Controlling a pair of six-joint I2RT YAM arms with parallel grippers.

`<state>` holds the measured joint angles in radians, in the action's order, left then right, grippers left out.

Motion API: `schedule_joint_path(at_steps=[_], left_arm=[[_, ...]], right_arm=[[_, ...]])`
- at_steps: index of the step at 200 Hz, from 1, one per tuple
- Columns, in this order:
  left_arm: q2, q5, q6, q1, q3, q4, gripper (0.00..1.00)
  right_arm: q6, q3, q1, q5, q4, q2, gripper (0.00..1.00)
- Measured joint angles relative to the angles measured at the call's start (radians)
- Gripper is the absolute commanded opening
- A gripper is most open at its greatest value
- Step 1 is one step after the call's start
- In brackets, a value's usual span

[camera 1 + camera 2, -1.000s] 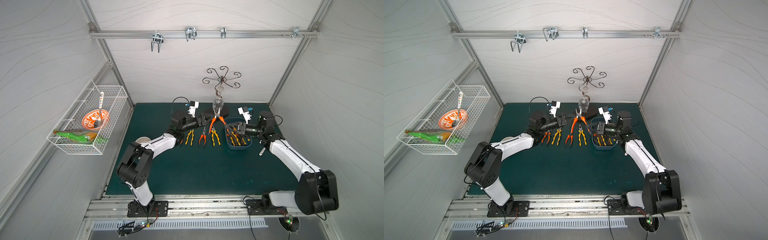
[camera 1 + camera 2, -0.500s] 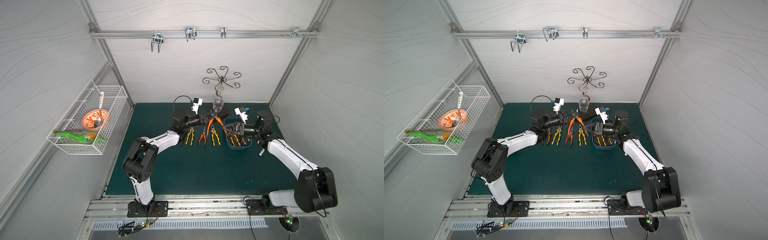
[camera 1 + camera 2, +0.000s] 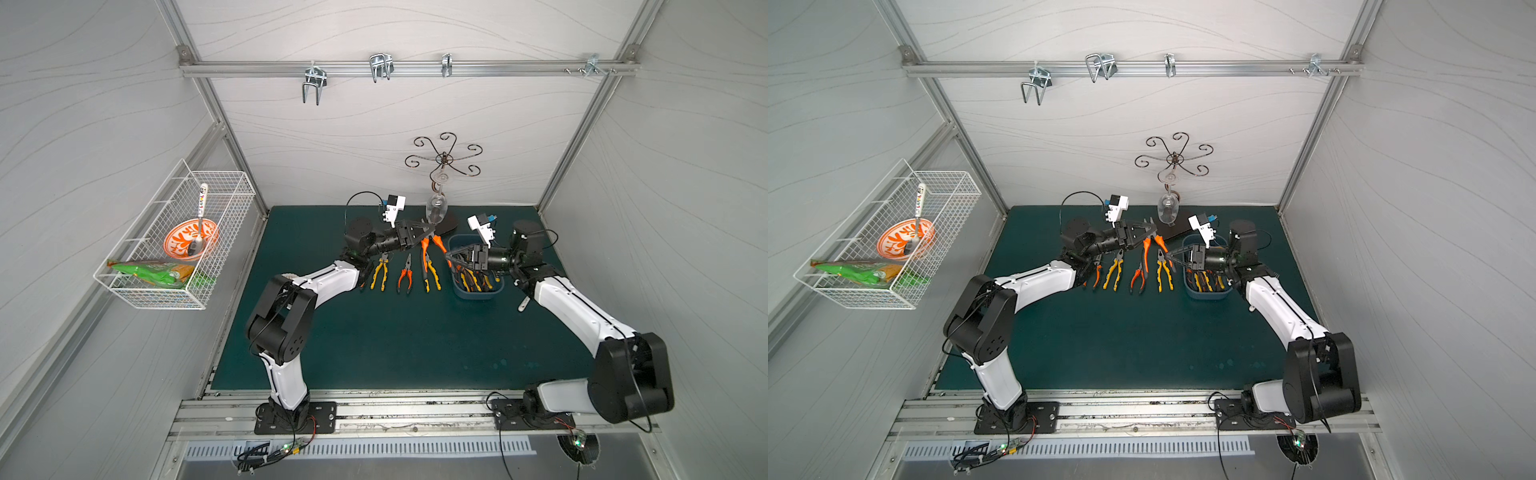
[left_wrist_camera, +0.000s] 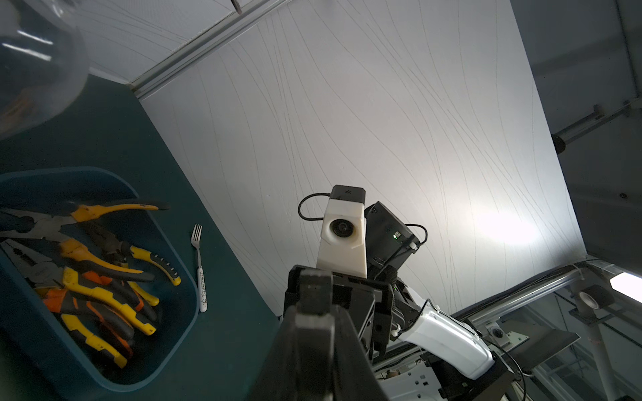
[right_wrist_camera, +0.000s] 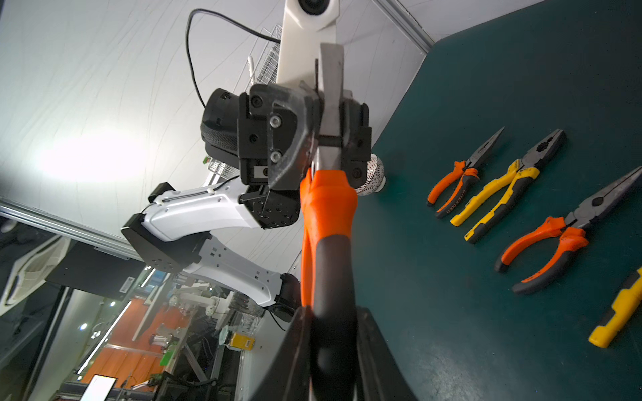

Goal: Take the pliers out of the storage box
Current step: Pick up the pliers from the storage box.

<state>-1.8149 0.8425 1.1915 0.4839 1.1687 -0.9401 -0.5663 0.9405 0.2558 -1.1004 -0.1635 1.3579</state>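
1. You have four pliers (image 3: 1138, 278) laid in a row on the mat (image 3: 415, 340).
2. Just beside them, the box (image 3: 478, 294) holds a heap of pliers (image 4: 104, 277) left to take out. It is too tangled to count.
3. Above, the right gripper pinches the orange pliers (image 5: 326, 194) by one handle. The left gripper flanks the metal head.

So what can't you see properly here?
Box contents: right arm covers part in both top views; the left wrist view's edge cuts off more.
Fork: arm hides most in both top views.
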Motion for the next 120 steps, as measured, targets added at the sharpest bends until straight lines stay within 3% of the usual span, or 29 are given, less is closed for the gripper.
schedule_joint_path(at_steps=[32,49,69,120], left_arm=[[-0.010,0.014,0.014,-0.012,0.000,0.043,0.00],[-0.010,0.032,0.011,-0.024,-0.001,0.077,0.00],[-0.007,0.051,-0.027,-0.048,-0.007,0.140,0.00],[0.064,0.038,-0.290,-0.077,-0.114,0.519,0.00]], right_arm=[[0.081,0.016,0.022,0.042,0.059,-0.023,0.81],[0.129,0.018,0.033,0.073,0.098,-0.047,0.93],[0.195,0.022,0.051,0.121,0.161,-0.066,0.99],[0.378,0.024,0.176,0.316,0.343,-0.096,0.99]])
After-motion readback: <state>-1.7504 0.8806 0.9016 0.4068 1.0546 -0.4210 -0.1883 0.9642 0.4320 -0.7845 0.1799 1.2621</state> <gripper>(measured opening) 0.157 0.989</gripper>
